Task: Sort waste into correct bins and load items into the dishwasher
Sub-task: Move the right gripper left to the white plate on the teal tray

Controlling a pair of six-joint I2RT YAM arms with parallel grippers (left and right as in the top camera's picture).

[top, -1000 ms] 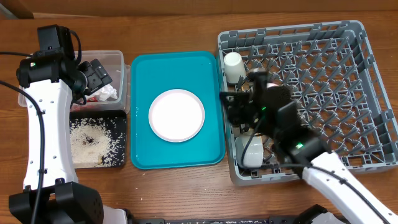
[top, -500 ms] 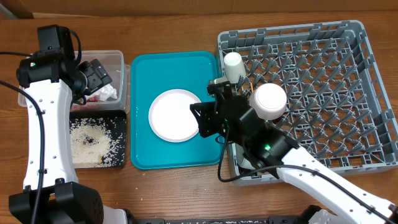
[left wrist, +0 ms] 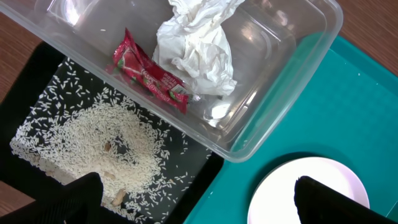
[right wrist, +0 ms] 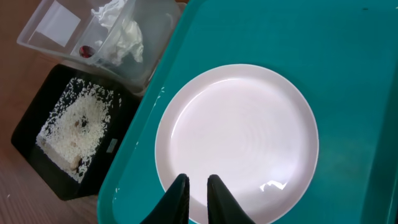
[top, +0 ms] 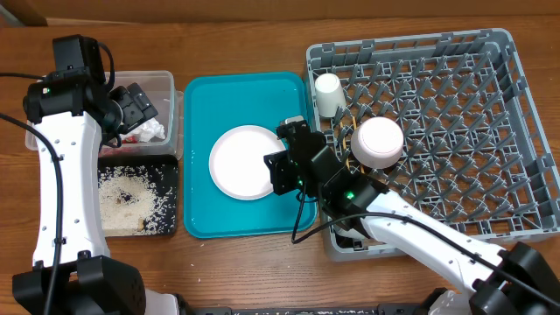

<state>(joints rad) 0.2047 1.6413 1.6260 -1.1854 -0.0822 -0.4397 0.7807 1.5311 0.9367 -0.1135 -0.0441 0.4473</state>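
Grey dish rack (top: 490,39) at right holds bowl (top: 378,140) and cup (top: 328,92). Pink plate (top: 241,162) sits on teal tray (top: 197,157). Right gripper (right wrist: 198,186) hangs over the plate, jaws narrow, empty. Napkin (left wrist: 196,43) and packet (left wrist: 149,78) lie in clear tub (top: 162,83). Rice (left wrist: 106,143) is in black tray (top: 168,168). Left gripper (left wrist: 196,199) is wide, empty.

Pale pink plate (top: 241,159), teal tray (top: 197,109), grey rack (top: 455,96), red packet (left wrist: 149,78), white napkin (left wrist: 196,43)

The plate (right wrist: 239,143) is left exposed from above on the teal tray (top: 201,210); only the all-but-closed right pincer (right wrist: 197,190) hangs over its edge. Sideways entry is barred by the tray's raised rim. The rack (top: 411,44) is occupied near the tray by a cup (top: 328,92) and a bowl (top: 378,142); pegs farther right stand open. The clear tub (left wrist: 298,81) is overhung by the spread left pincer (top: 136,105), clearance not reliably judged.
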